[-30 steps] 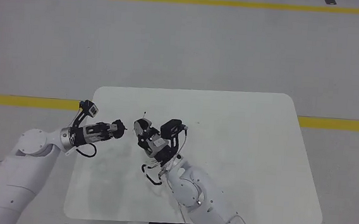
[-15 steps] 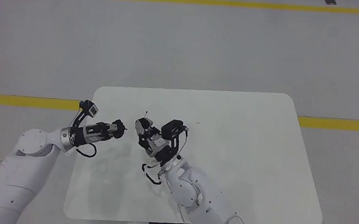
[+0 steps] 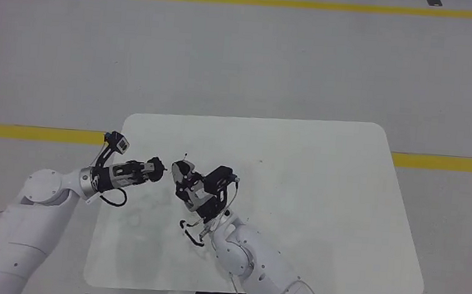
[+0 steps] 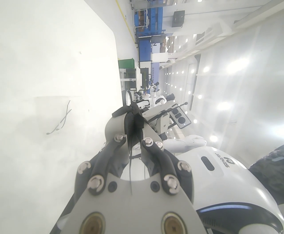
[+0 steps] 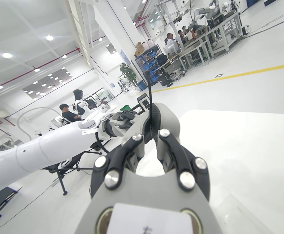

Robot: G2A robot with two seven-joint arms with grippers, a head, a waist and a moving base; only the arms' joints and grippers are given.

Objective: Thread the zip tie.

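top: left gripper [image 3: 160,171] and right gripper [image 3: 178,172] tip to tip, left of centre over the table [image 3: 321,229], left one nearer the edge | left wrist: fingers clamped on zip tie [image 4: 130,175], strap trailing toward the wrist | right wrist: fingers pinched on zip tie, tail jutting past the tips

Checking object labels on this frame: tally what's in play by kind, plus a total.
Gripper: 2, left gripper and right gripper, both shut.
Black zip tie strand: 2, left-held strand and right-held strand; cannot tell if they are one tie.
White table: 1.
Total: 5.
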